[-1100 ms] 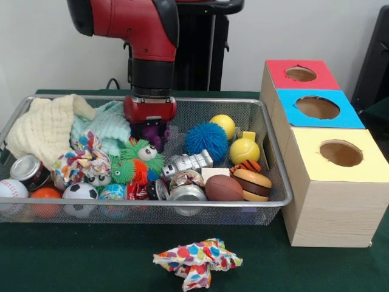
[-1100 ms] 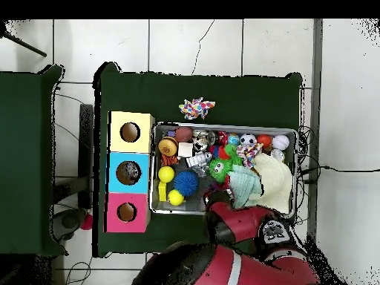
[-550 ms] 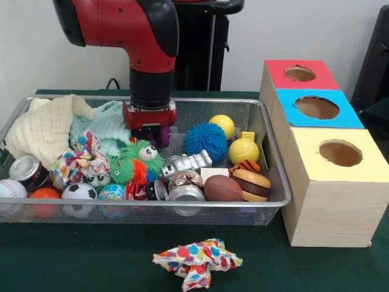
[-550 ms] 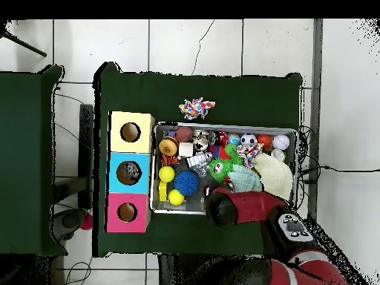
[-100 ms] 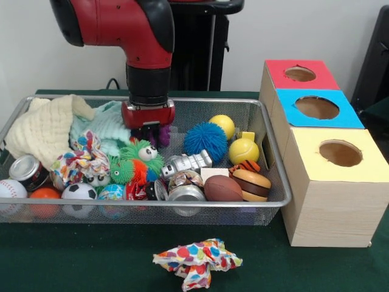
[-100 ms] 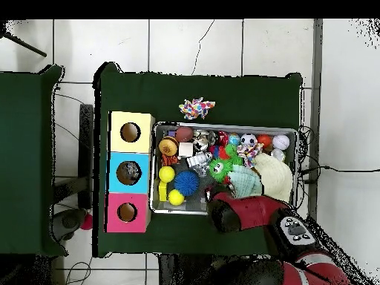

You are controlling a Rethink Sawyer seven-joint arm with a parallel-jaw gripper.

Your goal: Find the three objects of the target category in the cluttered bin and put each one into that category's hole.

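Note:
My gripper (image 5: pixel 148 129) hangs low inside the wire bin (image 5: pixel 182 205), at its back middle, right over a purple toy (image 5: pixel 160 135) that shows beside and under it. Whether it holds the toy is hidden by the red wrist. In front of it lies a green furry toy (image 5: pixel 137 160), and to its right a blue spiky ball (image 5: pixel 205 140). Three boxes with holes stand beside the bin: red (image 5: pixel 301 74), blue (image 5: pixel 317 107) and yellow (image 5: pixel 340 153). From overhead the arm (image 6: pixel 245 214) covers the gripper.
The bin also holds yellow balls (image 5: pixel 244 150), a football (image 5: pixel 223 188), a toy hamburger (image 5: pixel 252 184), cans (image 5: pixel 187 194), a soccer ball (image 5: pixel 80 193), a baseball (image 5: pixel 11 190), and cream (image 5: pixel 45 128) and teal (image 5: pixel 106 125) cloths. A colourful cloth (image 5: pixel 197 260) lies on the table outside.
The arm's upper links have swung round while the gripper stayed in place over the purple toy.

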